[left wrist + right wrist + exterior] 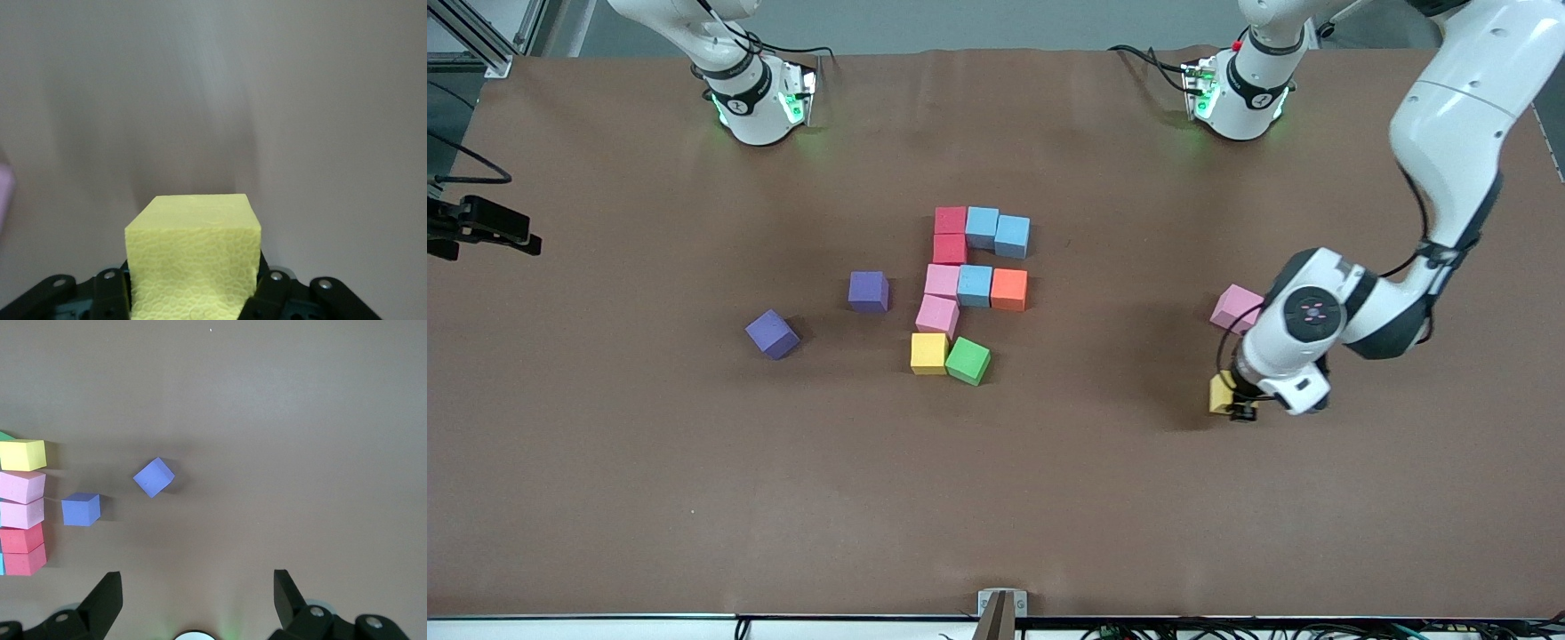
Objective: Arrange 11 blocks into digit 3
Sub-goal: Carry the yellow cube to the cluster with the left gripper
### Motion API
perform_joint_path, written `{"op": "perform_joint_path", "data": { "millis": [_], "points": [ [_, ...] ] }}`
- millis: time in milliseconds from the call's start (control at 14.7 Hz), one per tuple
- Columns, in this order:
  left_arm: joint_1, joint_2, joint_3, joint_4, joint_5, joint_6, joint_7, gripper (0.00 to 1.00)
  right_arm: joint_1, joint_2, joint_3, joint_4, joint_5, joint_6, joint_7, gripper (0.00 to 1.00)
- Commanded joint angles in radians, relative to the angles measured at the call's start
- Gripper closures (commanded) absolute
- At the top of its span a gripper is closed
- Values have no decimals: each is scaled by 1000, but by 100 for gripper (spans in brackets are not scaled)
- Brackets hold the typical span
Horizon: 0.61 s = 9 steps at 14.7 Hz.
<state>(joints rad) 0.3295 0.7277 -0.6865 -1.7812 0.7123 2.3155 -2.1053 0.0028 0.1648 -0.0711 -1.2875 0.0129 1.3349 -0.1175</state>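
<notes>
The right gripper (193,600), at the left edge of the front view, hangs high above the table (649,462) at the right arm's end with its fingers (103,600) spread wide and holding nothing; that arm waits. Below it lie two purple cubes (773,334), (869,292). Mid-table stands the unfinished digit 3 (971,289) of ten touching blocks, its green block (968,360) tilted beside a yellow one (929,353). Toward the left arm's end, the left gripper (1240,402) pinches the yellow block (193,260) between its fingers (273,293), low at the table. A lilac-pink cube (1236,308) sits just beside it.
</notes>
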Motion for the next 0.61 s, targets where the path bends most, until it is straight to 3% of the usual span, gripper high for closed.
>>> {"op": "perform_joint_path", "data": {
  "millis": [0, 339, 543],
  "points": [
    [-134, 83, 4, 152, -65, -68, -27, 74, -15, -80, 20, -85, 9, 17, 1, 0],
    [-450, 188, 132, 363, -89, -87, -188, 73, -9, -174, 20, -193, 9, 26, 1, 0],
    [-535, 231, 156, 431, -99, -77, -220, 73, -7, -203, 20, -205, 12, 15, 1, 0]
  ]
}}
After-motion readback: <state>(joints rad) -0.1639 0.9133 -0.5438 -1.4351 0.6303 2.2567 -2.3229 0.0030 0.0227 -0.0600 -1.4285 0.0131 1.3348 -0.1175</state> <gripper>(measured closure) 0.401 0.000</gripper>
